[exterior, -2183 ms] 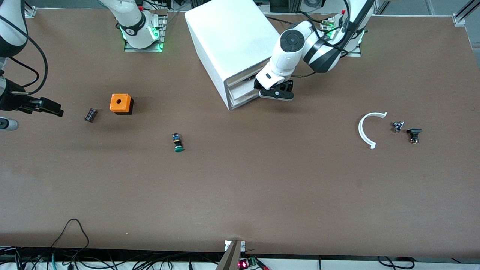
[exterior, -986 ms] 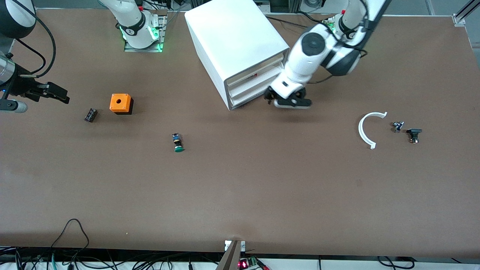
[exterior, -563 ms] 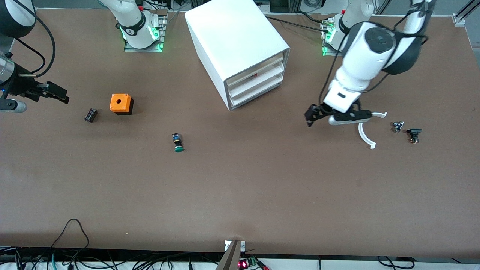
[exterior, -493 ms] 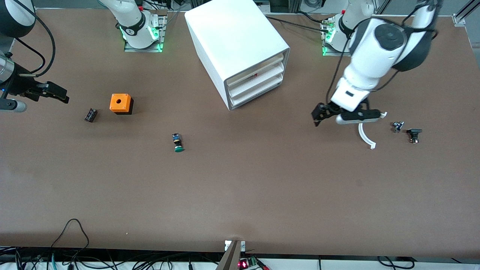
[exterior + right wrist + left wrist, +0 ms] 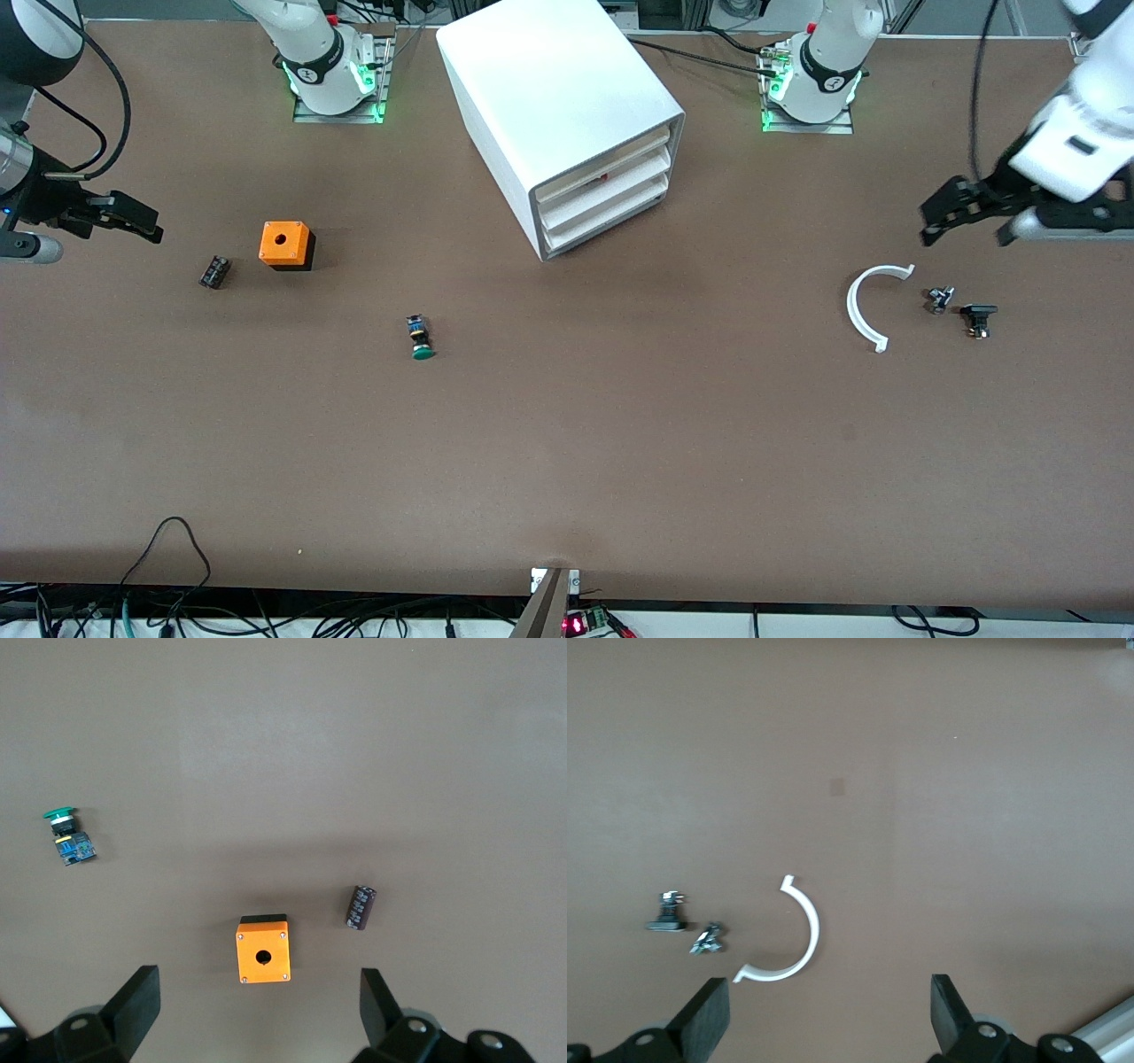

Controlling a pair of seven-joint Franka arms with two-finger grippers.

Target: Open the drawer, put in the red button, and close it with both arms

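The white drawer cabinet (image 5: 567, 106) stands between the arms' bases, and its three drawers look pushed in. A small red spot (image 5: 604, 177) shows in the slit under the top drawer. The rest of the red button is hidden. My left gripper (image 5: 967, 232) is open and empty, up over the table at the left arm's end, by a white arc (image 5: 864, 306). Its wrist view shows the gripper (image 5: 828, 1023) wide apart with the arc (image 5: 799, 935) below. My right gripper (image 5: 133, 226) is open and empty over the right arm's end. In its wrist view the gripper (image 5: 259, 1010) is over an orange box (image 5: 263, 950).
The orange box (image 5: 285, 245) has a black cylinder (image 5: 213, 271) beside it. A green-capped button (image 5: 422, 339) lies nearer the front camera and also shows in the right wrist view (image 5: 66, 835). Small metal parts (image 5: 940, 299) and a black piece (image 5: 977, 317) lie beside the arc.
My left gripper has left the cabinet's front and swung up to the left arm's end of the table, past the white arc. My right arm shifted slightly a little earlier and has since held still.
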